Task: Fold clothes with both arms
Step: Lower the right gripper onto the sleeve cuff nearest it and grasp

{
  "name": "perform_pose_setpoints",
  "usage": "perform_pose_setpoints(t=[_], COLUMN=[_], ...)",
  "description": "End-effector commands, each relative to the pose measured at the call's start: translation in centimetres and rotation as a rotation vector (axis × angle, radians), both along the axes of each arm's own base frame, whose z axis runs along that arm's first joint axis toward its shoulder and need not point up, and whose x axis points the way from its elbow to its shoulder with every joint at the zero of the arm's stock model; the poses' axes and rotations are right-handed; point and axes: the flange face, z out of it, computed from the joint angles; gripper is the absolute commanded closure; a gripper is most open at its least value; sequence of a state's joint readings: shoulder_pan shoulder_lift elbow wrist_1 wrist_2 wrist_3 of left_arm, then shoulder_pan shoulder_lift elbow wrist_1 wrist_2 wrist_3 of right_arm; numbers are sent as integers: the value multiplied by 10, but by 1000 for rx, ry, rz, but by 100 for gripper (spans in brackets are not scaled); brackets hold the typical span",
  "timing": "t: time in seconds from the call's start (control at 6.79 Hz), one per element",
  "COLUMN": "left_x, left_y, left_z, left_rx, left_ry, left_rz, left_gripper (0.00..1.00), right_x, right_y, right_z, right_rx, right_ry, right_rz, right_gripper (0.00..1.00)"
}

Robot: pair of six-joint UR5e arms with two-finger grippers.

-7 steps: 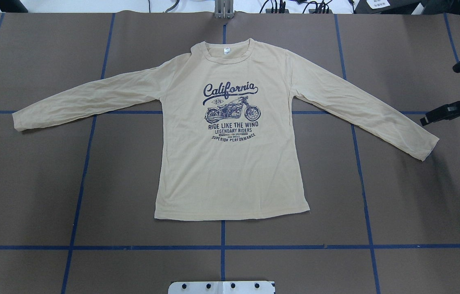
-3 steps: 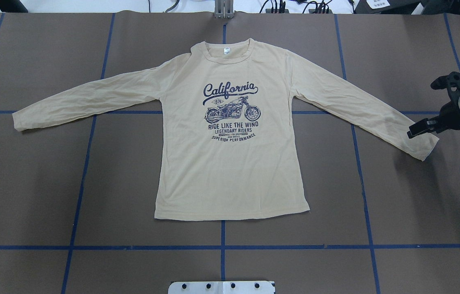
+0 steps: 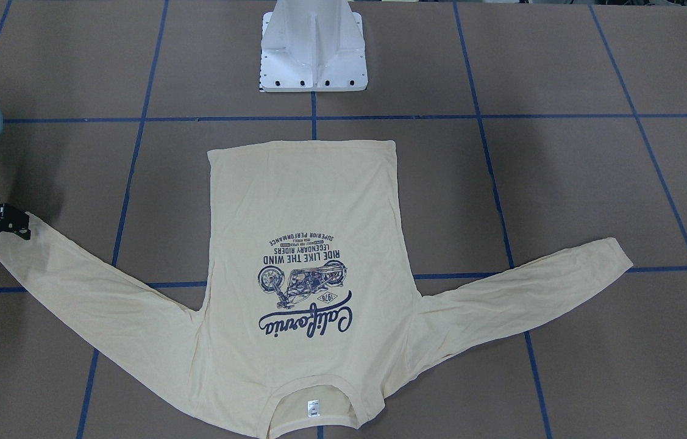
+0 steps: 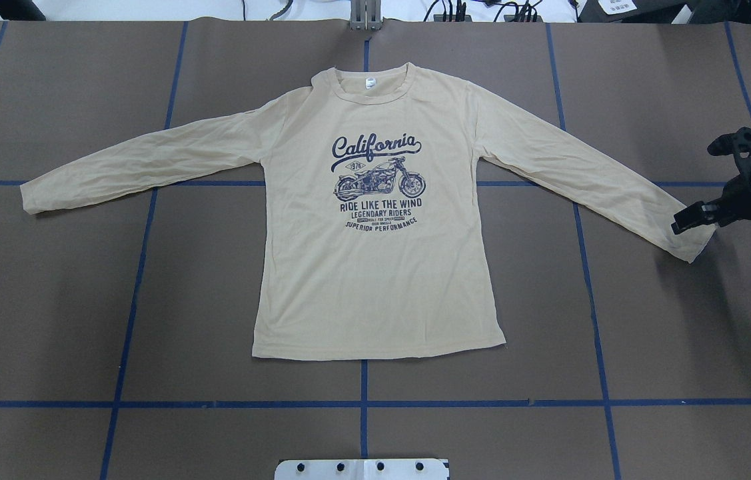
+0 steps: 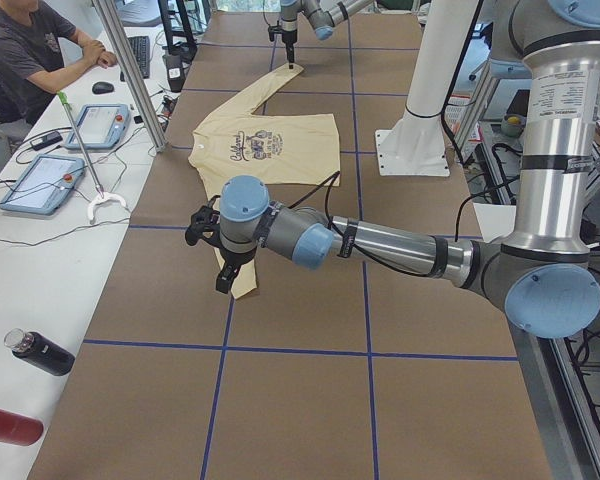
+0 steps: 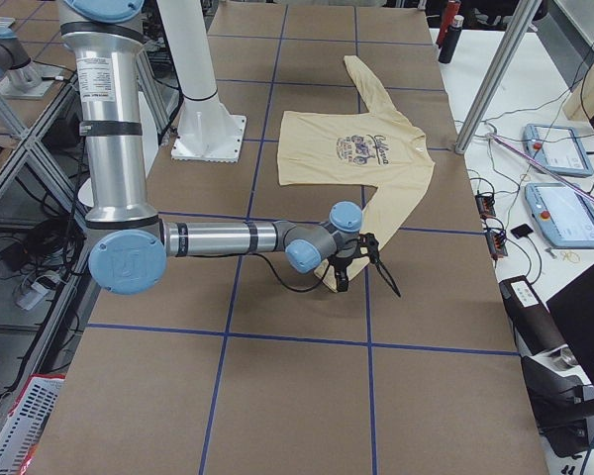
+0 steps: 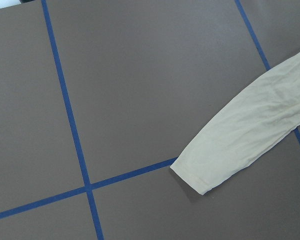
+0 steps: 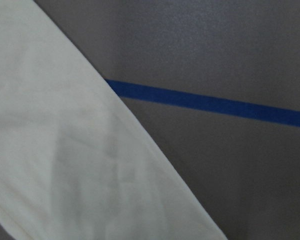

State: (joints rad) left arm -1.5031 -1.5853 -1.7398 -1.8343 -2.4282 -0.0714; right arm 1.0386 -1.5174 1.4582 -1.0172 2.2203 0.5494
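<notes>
Barely started, to judge by the lie of the T-shirt [image 4: 375, 280]: spread flat in the middle of the brown table [image 4: 648, 333], print [image 4: 378, 177] up, collar away from the robot, hem [image 4: 375, 352] towards the base, both sleeves thrown out wide and slanting, without a single fold or overlap anywhere. Down low at the right cuff [image 4: 696, 245] with the right gripper [image 4: 690, 219], black tips over the upper edge of that sleeve end, close enough to fill half the right wrist view with pale knit, a strip of blue tape [image 8: 210, 104] beside it. Not holding any cloth, but cannot tell from any view the width of its opening (nothing of the fingers in the wrist picture). Out over the opposite cuff [image 7: 200, 177] with the left gripper [image 5: 224, 278], seen only from the table's end, so likewise impossible to call open or closed; probably hanging clear above the cloth rather than on it, going by the wide look down in the left wrist view. Done so far: reaching for the two sleeve ends, at most. Left to do: taking hold of both cuffs, bringing the sleeves in over the body, then folding the body itself, so practically the whole job.
</notes>
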Motion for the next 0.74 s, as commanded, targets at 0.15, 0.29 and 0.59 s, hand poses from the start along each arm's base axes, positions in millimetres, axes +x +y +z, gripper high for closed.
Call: perform_pose_setpoints(t=[0.15,0.29,0.59], left_x=[3,3,3], left_y=[-9,-13,-17], left_z=[25,31,26], left_rx=[19,19,29], left_ry=[2,2,3], left_rz=[4,3,2], left_gripper=[0,0,0], right_x=[0,4,5], right_y=[2,6,10], right_z=[3,7,13], right_rx=[-8,-15,-24], right_ry=[-1,3,9], right_rz=[-3,-1,-3], right_gripper=[0,1,1])
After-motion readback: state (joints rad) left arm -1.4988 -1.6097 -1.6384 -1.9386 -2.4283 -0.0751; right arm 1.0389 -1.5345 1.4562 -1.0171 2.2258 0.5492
